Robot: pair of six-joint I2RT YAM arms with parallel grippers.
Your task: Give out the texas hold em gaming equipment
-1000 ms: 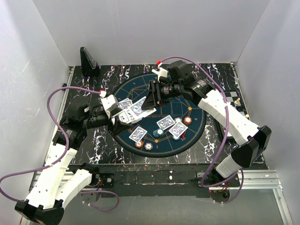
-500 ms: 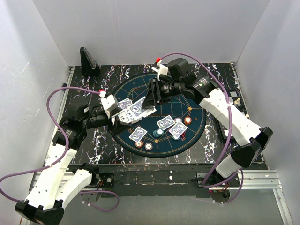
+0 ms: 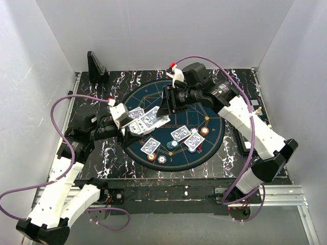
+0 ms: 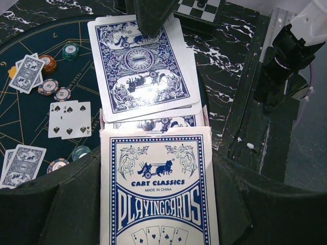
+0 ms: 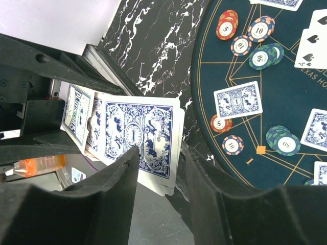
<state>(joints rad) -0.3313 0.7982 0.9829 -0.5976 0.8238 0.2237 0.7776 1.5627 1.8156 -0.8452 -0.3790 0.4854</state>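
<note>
- Over the last second the right arm's elbow and forearm have swung a little outward to the right. Its wrist has edged toward the deck, and everything lying on the felt has stayed put.
- The top card (image 4: 140, 66) is back-up and slid partway out of the card box (image 4: 158, 199), fanned slightly off the few cards beneath it. Card and box hang above the left rim of the round teal mat (image 3: 196, 115), between the two grippers.
- The step in hand looks like drawing one card off the deck to deal it.
  - To do it well, pull straight along the card's length so only the top one follows; the cards under it are already creeping out with it.
  - Keep the box level and steady until the card is fully free, then carry it to a bare spot on the mat.
- The right gripper (image 5: 156, 171) has its fingers about half open and opening, at the far edge of the top card.
- The left gripper (image 3: 127, 127) is clamped on the two long sides of the card box, with the box's open end facing the other arm.
- Already on the mat are several dealt cards (image 3: 180, 133), a face-up pair of spades (image 4: 69, 118) and small stacks of striped chips (image 5: 227, 24), spread around it.
- I judge the distribution to be well under way but not finished.
</note>
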